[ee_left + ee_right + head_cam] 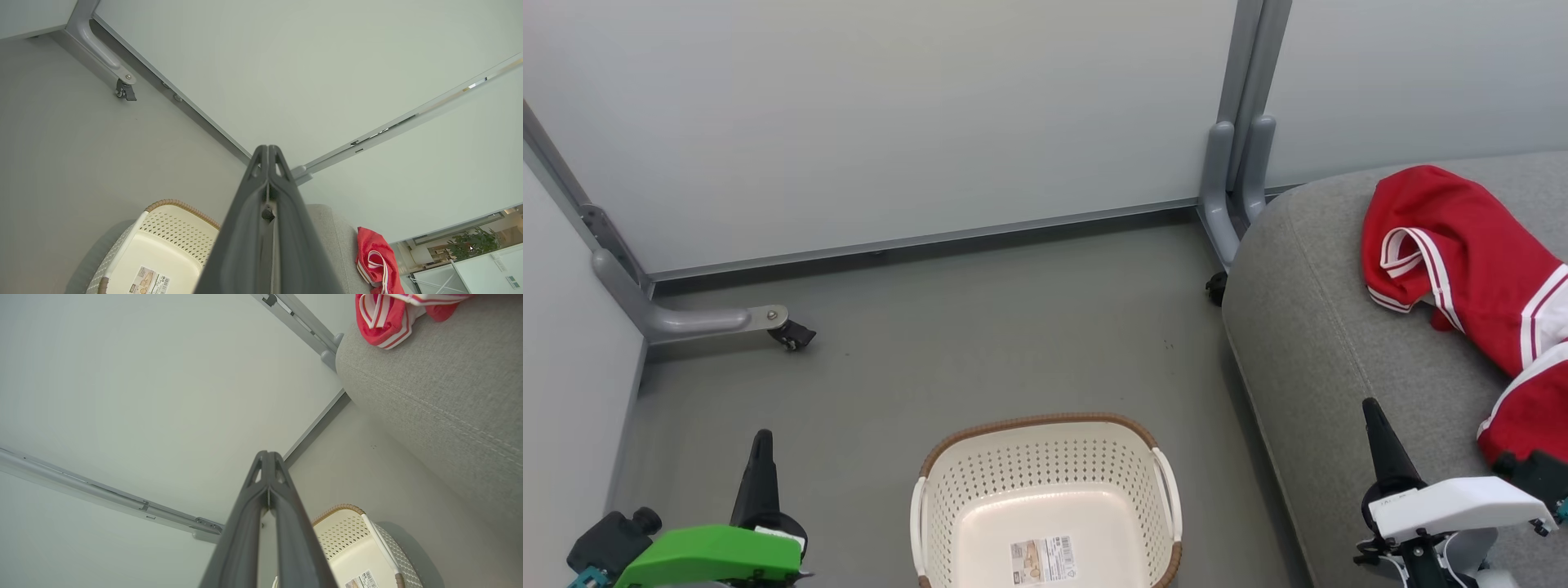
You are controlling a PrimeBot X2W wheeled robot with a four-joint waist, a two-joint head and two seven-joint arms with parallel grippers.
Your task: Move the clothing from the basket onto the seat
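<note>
The red clothing [1470, 261] with white stripes lies spread on the light-grey seat [1323, 327] at the right; it shows too as clothing [376, 261] and clothing [388, 318] in the wrist views. The cream basket [1045, 498] with a brown rim stands on the floor at bottom centre, holding nothing but a label on its bottom. My left gripper [761, 441] is shut, low at the left of the basket. My right gripper [1370, 408] is shut over the seat's front edge, with nothing in it. The basket [163, 245] and basket [359, 547] sit below each wrist's fingers.
Pale partition walls [890, 114] stand behind and to the left, on grey legs with castors [791, 333]. A grey post foot [1233, 188] stands beside the seat's far corner. Grey floor [980, 327] lies between the basket and the wall.
</note>
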